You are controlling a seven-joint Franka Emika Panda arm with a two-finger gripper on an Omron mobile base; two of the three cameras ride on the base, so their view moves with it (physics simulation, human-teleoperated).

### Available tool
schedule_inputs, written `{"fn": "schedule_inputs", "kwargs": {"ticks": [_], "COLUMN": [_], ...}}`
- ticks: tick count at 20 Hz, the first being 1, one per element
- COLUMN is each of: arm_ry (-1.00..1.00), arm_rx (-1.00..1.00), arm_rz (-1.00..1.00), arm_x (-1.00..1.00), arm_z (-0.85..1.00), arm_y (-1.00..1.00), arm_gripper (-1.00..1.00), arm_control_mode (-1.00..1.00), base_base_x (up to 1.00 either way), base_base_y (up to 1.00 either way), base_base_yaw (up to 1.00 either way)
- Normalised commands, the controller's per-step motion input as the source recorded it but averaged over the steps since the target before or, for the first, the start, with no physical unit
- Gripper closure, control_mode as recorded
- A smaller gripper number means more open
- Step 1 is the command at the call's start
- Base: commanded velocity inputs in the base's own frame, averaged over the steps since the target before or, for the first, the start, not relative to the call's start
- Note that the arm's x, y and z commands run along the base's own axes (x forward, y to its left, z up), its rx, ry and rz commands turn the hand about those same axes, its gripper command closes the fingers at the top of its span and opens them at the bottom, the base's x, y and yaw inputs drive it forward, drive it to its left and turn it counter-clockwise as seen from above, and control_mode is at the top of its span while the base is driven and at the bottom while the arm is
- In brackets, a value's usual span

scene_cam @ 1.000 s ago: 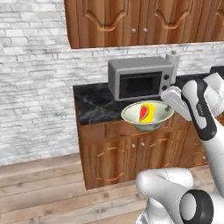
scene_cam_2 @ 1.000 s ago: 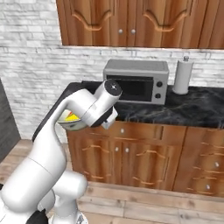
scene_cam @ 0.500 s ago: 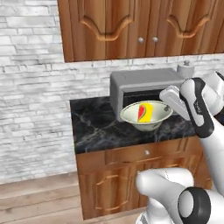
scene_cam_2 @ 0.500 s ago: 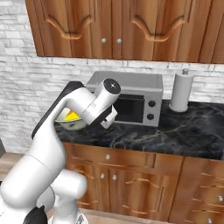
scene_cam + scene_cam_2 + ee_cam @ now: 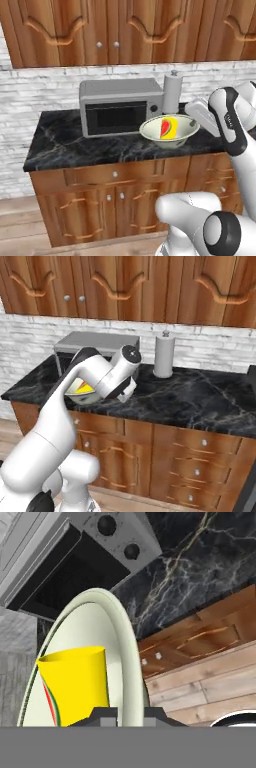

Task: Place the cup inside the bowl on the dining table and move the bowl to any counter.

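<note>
Left base view: the wide shallow cream-white bowl (image 5: 170,131) hangs over the front of the black marble counter (image 5: 75,145), the small yellow cup with red patch (image 5: 169,127) inside it, beside one grey microwave (image 5: 121,106) and one paper-towel roll (image 5: 172,92).

Right base view: the arm hides most of the bowl.

Hand view: the two-finger gripper (image 5: 126,716) pinches the bowl's rim, nearly closed. My judgement: tilting the bowl could spill the cup; one bowl, one cup

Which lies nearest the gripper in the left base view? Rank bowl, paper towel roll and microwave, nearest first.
1. bowl, clamped by its rim in the gripper.
2. paper towel roll, just behind the bowl.
3. microwave, farther left on the counter.
</note>
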Motion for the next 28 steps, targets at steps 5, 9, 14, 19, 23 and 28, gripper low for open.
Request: {"fn": "schedule_inputs", "kwargs": {"ticks": [5, 9, 14, 19, 23, 28], "arm_ry": [0.0, 0.0, 0.0, 0.0, 0.0, 0.0], "arm_rx": [0.0, 0.0, 0.0, 0.0, 0.0, 0.0], "arm_rz": [0.0, 0.0, 0.0, 0.0, 0.0, 0.0], "arm_x": [0.0, 0.0, 0.0, 0.0, 0.0, 0.0], "arm_z": [0.0, 0.0, 0.0, 0.0, 0.0, 0.0], "arm_y": [0.0, 0.0, 0.0, 0.0, 0.0, 0.0], "arm_gripper": [1.0, 1.0, 1.0, 1.0, 1.0, 1.0], "arm_control_mode": [1.0, 1.0, 1.0, 1.0, 1.0, 1.0], "base_base_x": [-0.05, 0.0, 0.23, 0.43, 0.76, 0.3], "base_base_y": [-1.0, -0.99, -0.63, -0.02, 0.0, 0.0], "base_base_yaw": [0.14, 0.09, 0.0, -0.11, -0.13, -0.06]}}
